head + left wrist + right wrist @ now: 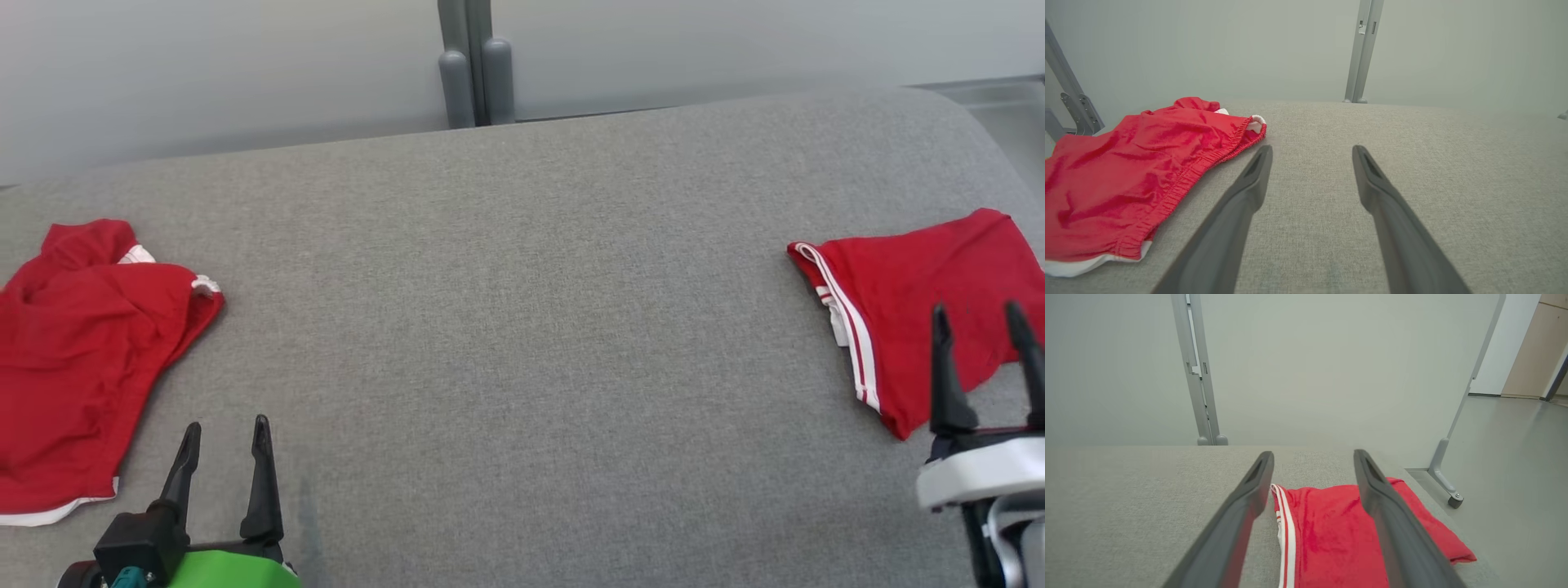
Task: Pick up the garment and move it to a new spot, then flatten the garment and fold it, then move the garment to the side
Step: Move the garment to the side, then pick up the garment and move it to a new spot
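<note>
Grey surface [522, 327], open middle, folded garment [914, 286] perhaps overhanging right edge

Left tool [227, 422] green-bodied; right tool [977, 307] white (fingers [263, 486] dark).

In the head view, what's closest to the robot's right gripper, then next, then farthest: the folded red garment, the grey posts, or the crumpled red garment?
From the right gripper:
1. folded red garment, right by it, on the right.
2. grey posts, at the back, middle.
3. crumpled red garment, far left.
</note>
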`<state>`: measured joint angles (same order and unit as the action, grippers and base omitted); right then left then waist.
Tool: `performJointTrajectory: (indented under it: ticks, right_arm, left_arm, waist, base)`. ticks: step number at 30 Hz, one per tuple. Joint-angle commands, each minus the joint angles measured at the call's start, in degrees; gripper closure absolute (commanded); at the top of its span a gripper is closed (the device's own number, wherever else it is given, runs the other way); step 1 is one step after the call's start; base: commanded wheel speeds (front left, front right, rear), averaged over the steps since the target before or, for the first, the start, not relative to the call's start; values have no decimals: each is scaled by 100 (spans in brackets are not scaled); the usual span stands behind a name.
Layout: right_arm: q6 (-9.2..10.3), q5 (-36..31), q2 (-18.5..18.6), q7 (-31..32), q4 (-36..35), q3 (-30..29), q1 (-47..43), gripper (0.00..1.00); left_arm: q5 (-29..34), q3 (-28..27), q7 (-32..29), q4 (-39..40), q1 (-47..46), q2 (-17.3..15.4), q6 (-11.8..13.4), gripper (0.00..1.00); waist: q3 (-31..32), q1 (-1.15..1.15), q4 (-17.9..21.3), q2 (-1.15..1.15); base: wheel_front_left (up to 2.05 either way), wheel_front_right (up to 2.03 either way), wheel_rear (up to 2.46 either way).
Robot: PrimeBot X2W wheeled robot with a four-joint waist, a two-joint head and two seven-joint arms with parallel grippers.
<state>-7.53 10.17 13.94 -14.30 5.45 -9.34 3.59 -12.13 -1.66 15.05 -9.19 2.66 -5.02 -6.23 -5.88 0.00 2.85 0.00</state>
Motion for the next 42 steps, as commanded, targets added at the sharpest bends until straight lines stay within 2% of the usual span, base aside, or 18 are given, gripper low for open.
performJointTrajectory:
  ticks: [1,7,15,25,42]
  right_arm:
    - [8,-51,-142,-49,-25,27,-146,0]
    - [9,-243,-655,-90,105,106,-580,0]
    - [8,-483,-852,-93,295,228,-803,0]
    - [8,-594,-1017,-94,271,292,-999,0]
    - [8,-632,-1058,-95,245,361,-986,0]
  left_arm:
    - [44,-29,13,-41,56,9,1,0]
    - [12,-241,13,-309,45,82,-22,0]
    - [59,-249,13,-510,-40,148,-84,0]
    - [-17,-108,14,-604,-139,199,-115,0]
    - [-6,-116,14,-601,-128,209,-129,0]
  waist:
    - [182,0,-186,0]
    - [276,0,-363,0]
    - [393,0,-449,0]
    - [492,0,-478,0]
    - [485,0,-491,0]
  base:
    - [0,0,0]
    - [0,0,0]
    - [0,0,0]
    - [0,0,0]
    - [0,0,0]
